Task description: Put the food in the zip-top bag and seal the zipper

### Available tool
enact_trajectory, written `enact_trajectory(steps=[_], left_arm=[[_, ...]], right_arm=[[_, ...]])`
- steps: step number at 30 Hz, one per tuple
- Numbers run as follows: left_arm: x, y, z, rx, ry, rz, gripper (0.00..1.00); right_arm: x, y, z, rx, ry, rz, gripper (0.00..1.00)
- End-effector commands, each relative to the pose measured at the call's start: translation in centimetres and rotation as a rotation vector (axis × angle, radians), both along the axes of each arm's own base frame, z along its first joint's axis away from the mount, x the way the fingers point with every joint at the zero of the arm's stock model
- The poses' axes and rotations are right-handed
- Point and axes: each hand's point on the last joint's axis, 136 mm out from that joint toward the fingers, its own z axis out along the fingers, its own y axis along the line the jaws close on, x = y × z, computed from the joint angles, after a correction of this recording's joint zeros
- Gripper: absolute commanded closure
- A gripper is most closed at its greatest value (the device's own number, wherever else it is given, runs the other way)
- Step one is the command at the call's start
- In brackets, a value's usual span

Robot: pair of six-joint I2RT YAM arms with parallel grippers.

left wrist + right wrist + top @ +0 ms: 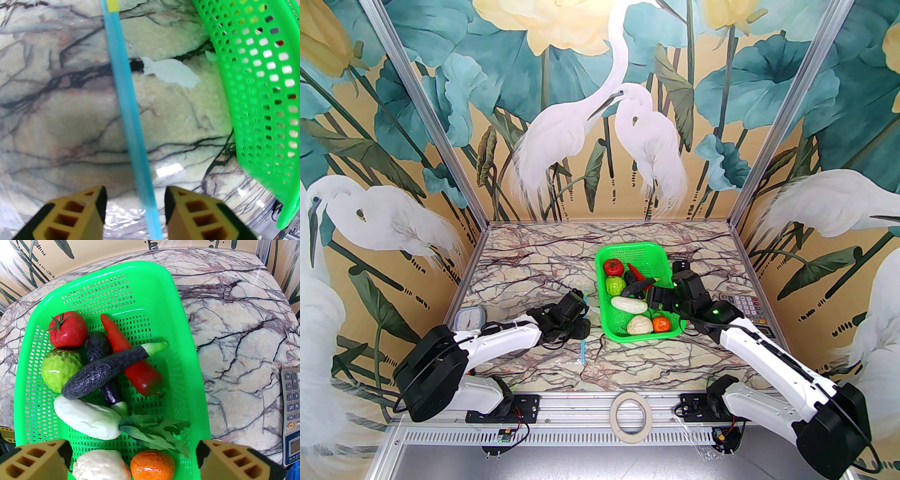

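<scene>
1. A marble-patterned table [525,262] stands inside walls painted with white egrets and lotus leaves.
2. A green mesh basket [628,247] sits right of the table's middle and holds all the toy food.
3. In the basket are a red tomato [66,329] and, touching it, a green apple [59,371].
4. A dark eggplant [105,369] lies across a red chili [133,364].
5. A white gourd [86,415] lies beside a leafy green [154,429]. A pale cabbage [100,465] and an orange [152,465] sit at the near end.
6. A clear bag [124,213] lies flat on the table just left of the basket. Its blue zipper strip [126,93] ends in a yellow tab [112,5].
7. The left gripper [134,194] is low over the bag, its fingers partly apart on either side of the strip with a gap on each side.
8. The right gripper [133,448] hangs over the basket's near end, spread wide and holding nothing.
9. A calculator [290,413] lies right of the basket.
10. A roll of tape [630,415] rests at the near edge.
</scene>
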Motion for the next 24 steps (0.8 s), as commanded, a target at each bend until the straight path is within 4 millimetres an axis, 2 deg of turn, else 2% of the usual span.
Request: enact_trajectory(steps=[1, 10, 19, 24], left_arm=[[0.4, -1.3, 0.4, -0.016, 0.005, -0.031, 0.54], [0.4, -1.0, -0.6, 0.037, 0.032, -0.039, 0.57], [0.4, -0.8, -1.9, 0.089, 0.065, -0.055, 0.66], [0.5, -0.9, -1.6, 0.08, 0.058, -0.055, 0.71]], right_arm=[[0.8, 0.1, 1.5, 0.022, -0.046, -0.025, 0.04], [0.6, 0.0, 1.7, 0.026, -0.055, -0.024, 0.04], [0.4, -0.3, 2.2, 0.032, -0.076, -0.032, 0.04], [0.4, -0.4, 2.2, 0.029, -0.079, -0.036, 0.04]])
